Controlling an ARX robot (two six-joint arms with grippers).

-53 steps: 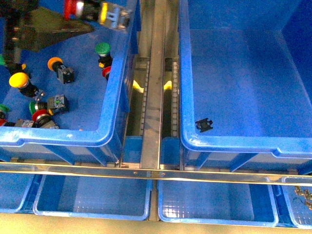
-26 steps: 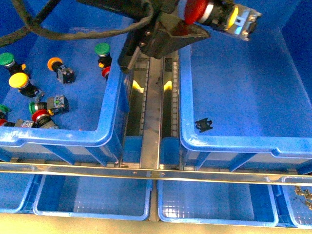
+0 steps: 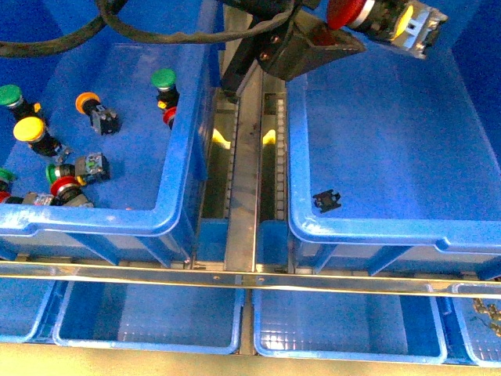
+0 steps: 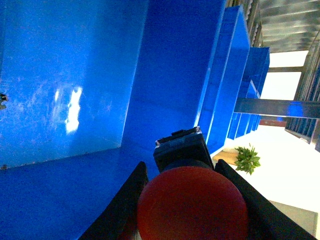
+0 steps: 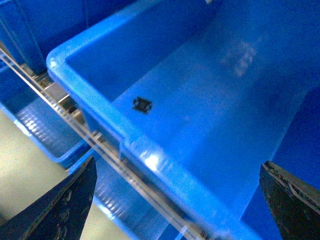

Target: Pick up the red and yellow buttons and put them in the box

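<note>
As left hand grips red button | over box interior | near far wall

You have two deep blue crates, the box and the left crate. You count four green-capped buttons, one yellow button, one orange-capped button, at least three red buttons, one black clip and four shallow trays.
</note>
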